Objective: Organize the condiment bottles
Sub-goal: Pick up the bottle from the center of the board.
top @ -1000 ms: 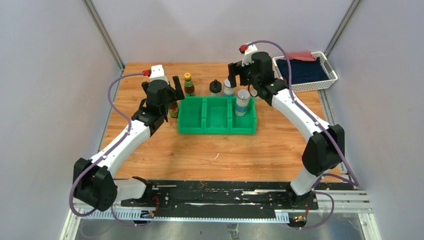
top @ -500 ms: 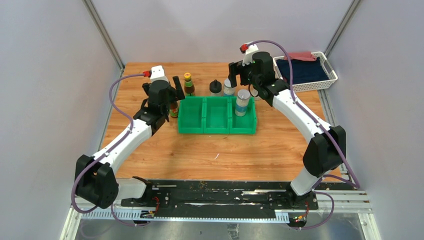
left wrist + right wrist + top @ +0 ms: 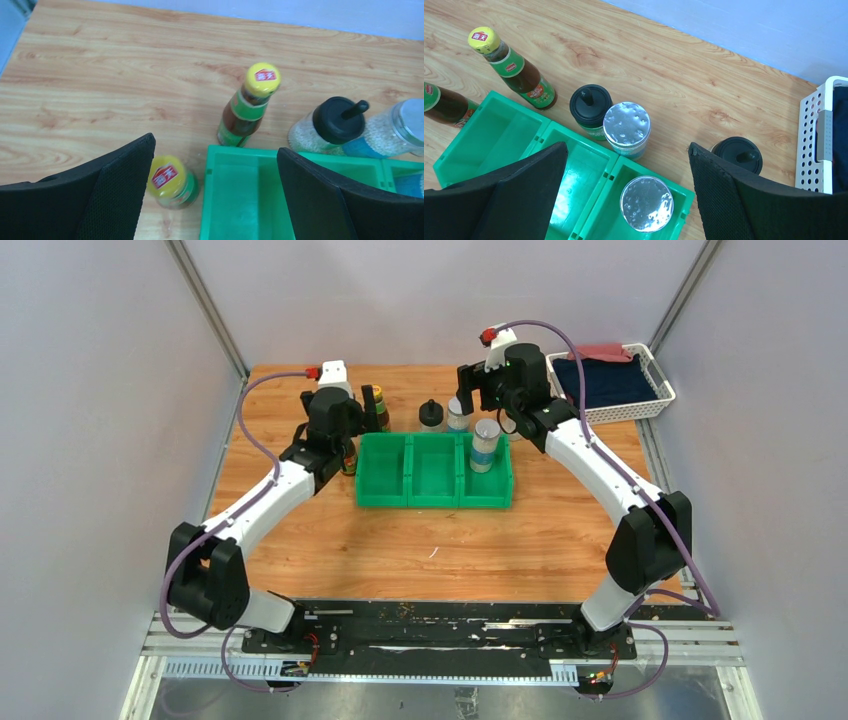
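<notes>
The left gripper (image 3: 215, 147) (jaws spread) hangs over the brown bottles beside the green plastic bin (image 3: 235, 200). Descending, its finger (image 3: 115, 195) may topple the brown yellow-capped bottle (image 3: 170, 180) beside the bin.

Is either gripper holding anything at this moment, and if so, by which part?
Nothing is held. The left gripper hangs open over the brown bottles; the right gripper hangs open over the shakers.
</notes>
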### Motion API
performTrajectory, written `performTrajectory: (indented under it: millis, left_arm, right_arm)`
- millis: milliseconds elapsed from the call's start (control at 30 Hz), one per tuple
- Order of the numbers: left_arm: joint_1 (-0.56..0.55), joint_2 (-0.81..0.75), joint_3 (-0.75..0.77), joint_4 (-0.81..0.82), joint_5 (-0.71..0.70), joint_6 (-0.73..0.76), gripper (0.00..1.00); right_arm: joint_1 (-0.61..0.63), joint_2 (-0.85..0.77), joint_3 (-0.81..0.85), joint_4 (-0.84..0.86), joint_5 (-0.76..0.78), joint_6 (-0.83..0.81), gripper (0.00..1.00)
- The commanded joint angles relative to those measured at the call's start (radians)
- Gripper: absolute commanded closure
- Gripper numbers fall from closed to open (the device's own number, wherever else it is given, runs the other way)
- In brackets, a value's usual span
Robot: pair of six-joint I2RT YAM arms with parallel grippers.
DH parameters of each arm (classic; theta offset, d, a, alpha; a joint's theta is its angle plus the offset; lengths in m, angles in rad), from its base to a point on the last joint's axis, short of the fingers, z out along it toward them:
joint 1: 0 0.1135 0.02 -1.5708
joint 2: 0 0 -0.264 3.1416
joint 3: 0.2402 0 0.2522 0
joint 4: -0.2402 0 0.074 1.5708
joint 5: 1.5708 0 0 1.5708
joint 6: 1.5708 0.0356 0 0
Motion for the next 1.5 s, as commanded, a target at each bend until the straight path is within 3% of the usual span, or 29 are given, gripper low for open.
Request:
performTrajectory:
  millis: [0, 533, 1467]
  left_arm:
    - [-0.003, 0.055, 0.083, 0.029, 0.102, 0.066, 0.00]
    - [-0.008, 0.202, 0.174, 0.089, 0.204, 0.116, 0.00]
    - [-0.008, 0.371, 0.309, 0.107, 0.190, 0.153, 0.02]
  right_arm:
    - [0.005, -0.007, -0.007, 0.015, 0.000, -0.010, 0.06]
    - [0.002, 0.009, -0.006, 0.016, 0.008, -0.010, 0.05]
    - [-0.024, 0.070, 0.013, 0.028, -0.004, -0.011, 0.05]
